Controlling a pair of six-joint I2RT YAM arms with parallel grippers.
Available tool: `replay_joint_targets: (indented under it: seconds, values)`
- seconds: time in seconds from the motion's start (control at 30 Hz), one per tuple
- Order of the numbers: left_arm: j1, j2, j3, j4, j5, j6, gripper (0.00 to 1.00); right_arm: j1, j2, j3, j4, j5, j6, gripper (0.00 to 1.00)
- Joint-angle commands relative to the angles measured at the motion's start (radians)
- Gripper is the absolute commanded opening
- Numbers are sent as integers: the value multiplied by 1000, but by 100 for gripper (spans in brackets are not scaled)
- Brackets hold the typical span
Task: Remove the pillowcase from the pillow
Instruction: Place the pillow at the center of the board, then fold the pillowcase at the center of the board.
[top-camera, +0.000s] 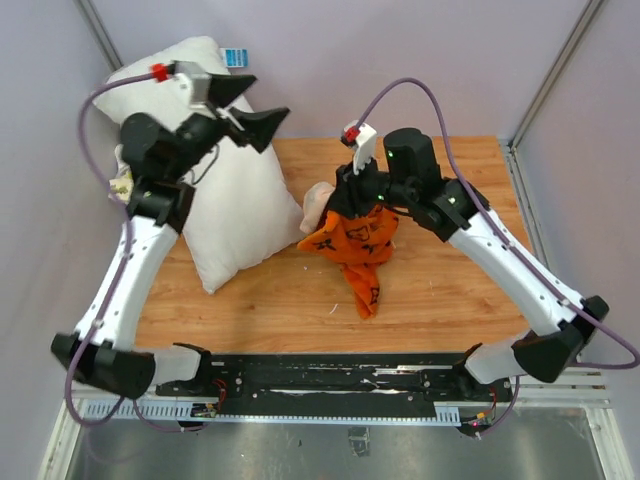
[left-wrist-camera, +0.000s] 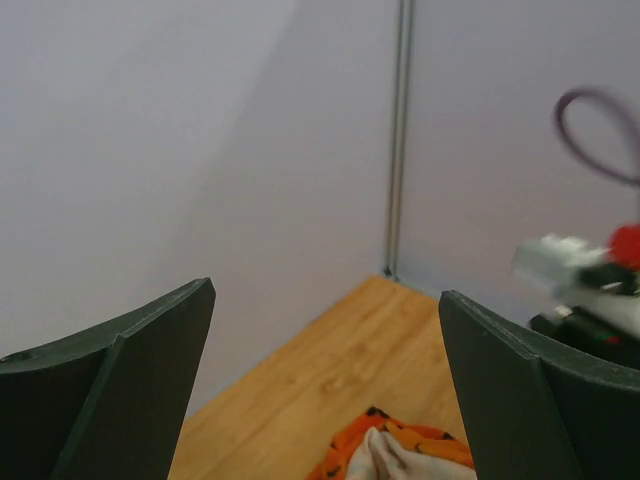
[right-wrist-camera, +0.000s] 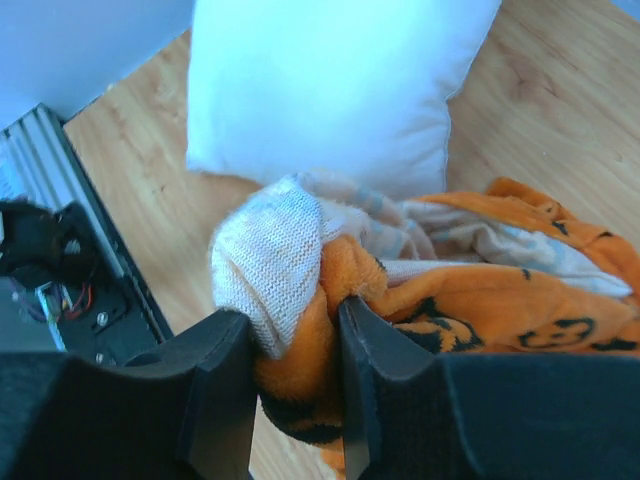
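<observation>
The orange pillowcase (top-camera: 358, 245) with black motifs hangs bunched from my right gripper (top-camera: 345, 205) over the middle of the table, its pale inner side showing. In the right wrist view my right gripper (right-wrist-camera: 297, 345) is shut on a fold of the pillowcase (right-wrist-camera: 520, 300). The plump white pillow (top-camera: 225, 190) lies bare at the back left, apart from the pillowcase; it also shows in the right wrist view (right-wrist-camera: 330, 90). My left gripper (top-camera: 250, 115) is open and empty, raised above the pillow's far end. The left wrist view shows its gripper (left-wrist-camera: 325, 385) wide open, with a bit of the pillowcase (left-wrist-camera: 395, 450) below.
The wooden table (top-camera: 450, 290) is enclosed by pale walls with a metal post (left-wrist-camera: 400, 140) in the far corner. A black and metal rail (top-camera: 330, 385) runs along the near edge. A small blue tag (top-camera: 234, 57) sticks out behind the pillow.
</observation>
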Motion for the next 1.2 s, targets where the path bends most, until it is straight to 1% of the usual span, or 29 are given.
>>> replay_joint_targets:
  seconds: [0.0,0.07,0.13,0.17,0.2,0.27,0.3,0.33,0.37,0.4,0.43,0.47,0.6,0.7,0.8,0.9,0.93,1.0,1.17]
  values:
    - [-127,198,-62,22,68,-21,99,12,-166,-63,4,9,-120,35]
    - [-183,284,-35,11,22,-15,99,-61,-210,-116,-2,49,-84,35]
    - [-228,357,-6,3,-37,-19,99,-194,-235,-167,-35,72,17,34]
    - [-239,383,0,8,-86,-31,99,-289,-246,-199,-48,61,85,35]
    - [-246,405,-3,18,-121,-46,99,-389,-257,-243,-55,31,155,38]
    - [-249,423,-61,58,-201,-81,99,-567,-282,-338,-47,-49,258,48]
    - [-249,426,-97,81,-244,-93,99,-621,-292,-379,-40,-75,268,51]
    - [-248,428,-133,97,-277,-104,99,-647,-298,-402,-48,-70,259,55]
    - [-248,435,-161,102,-298,-111,99,-653,-299,-413,-65,-45,230,65]
    - [-248,449,-183,100,-308,-125,99,-653,-295,-414,-80,-28,214,82]
    - [-249,464,-201,97,-310,-137,99,-653,-287,-416,-89,-20,200,93]
    - [-249,480,-219,95,-311,-149,99,-652,-279,-418,-91,-20,191,99]
    - [-248,525,-284,42,-365,-144,99,-652,-235,-406,-91,-52,180,98]
    - [-249,542,-280,-76,-442,-97,97,-652,-218,-411,-82,-68,176,98]
    - [-248,523,-291,-170,-573,-68,96,-652,-209,-428,-63,-89,178,98]
    - [-245,495,-310,-271,-795,-57,97,-652,-207,-445,-59,-81,186,98]
    - [-240,486,-315,-304,-848,-54,98,-652,-210,-455,-60,-68,192,98]
    - [-225,463,-323,-356,-909,-56,98,-652,-219,-485,-60,-43,210,98]
    - [-167,369,-327,-442,-1018,-86,99,-653,-238,-549,-51,-45,229,98]
